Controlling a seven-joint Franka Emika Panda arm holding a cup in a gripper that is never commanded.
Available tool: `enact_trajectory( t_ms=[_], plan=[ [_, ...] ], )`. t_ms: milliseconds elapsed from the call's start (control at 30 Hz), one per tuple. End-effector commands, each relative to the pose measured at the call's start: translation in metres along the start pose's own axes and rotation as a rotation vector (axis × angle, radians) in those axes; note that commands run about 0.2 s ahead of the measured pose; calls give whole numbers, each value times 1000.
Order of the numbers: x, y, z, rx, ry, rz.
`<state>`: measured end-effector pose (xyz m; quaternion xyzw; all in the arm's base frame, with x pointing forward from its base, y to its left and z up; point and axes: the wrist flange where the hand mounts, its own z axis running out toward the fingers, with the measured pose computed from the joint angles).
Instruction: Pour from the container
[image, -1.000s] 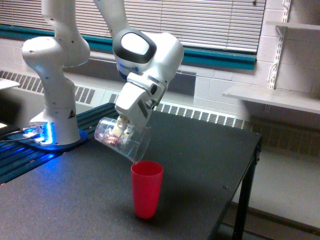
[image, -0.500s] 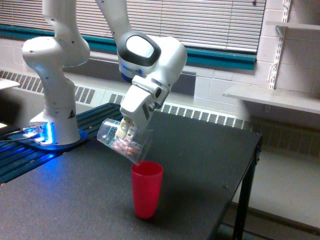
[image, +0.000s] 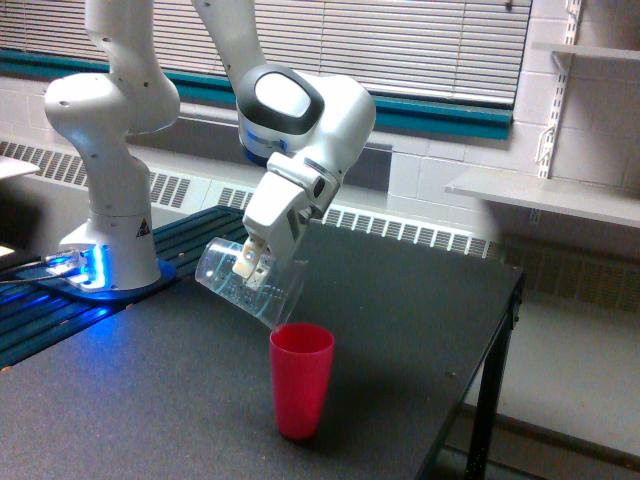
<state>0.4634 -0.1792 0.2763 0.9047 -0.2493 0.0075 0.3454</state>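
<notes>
The container (image: 250, 284) is a clear plastic cup held tilted steeply, its wide mouth pointing down and toward the exterior view's right. My gripper (image: 251, 268) is shut on the container's wall, with one pale finger showing through the plastic. Its lower lip hangs just above and to the left of a red cup (image: 301, 380), which stands upright on the dark table (image: 130, 400). The container looks empty now. What lies inside the red cup is hidden by its opaque wall.
The arm's white base (image: 110, 230) stands at the exterior view's left on a blue-lit plate. The table's right edge (image: 500, 330) drops off beside a black leg. A grey shelf (image: 545, 195) juts from the wall at the right.
The pinkish contents seen in the container earlier are gone from it. The red cup has shifted slightly to the right. The gripper and container edged a little right.
</notes>
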Motion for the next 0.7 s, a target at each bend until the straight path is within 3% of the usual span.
enact_trajectory(
  t_ms=[33,700],
  plan=[
    [1,4,0,12,3,-2],
    [2,56,-8,221,25,130]
  ],
)
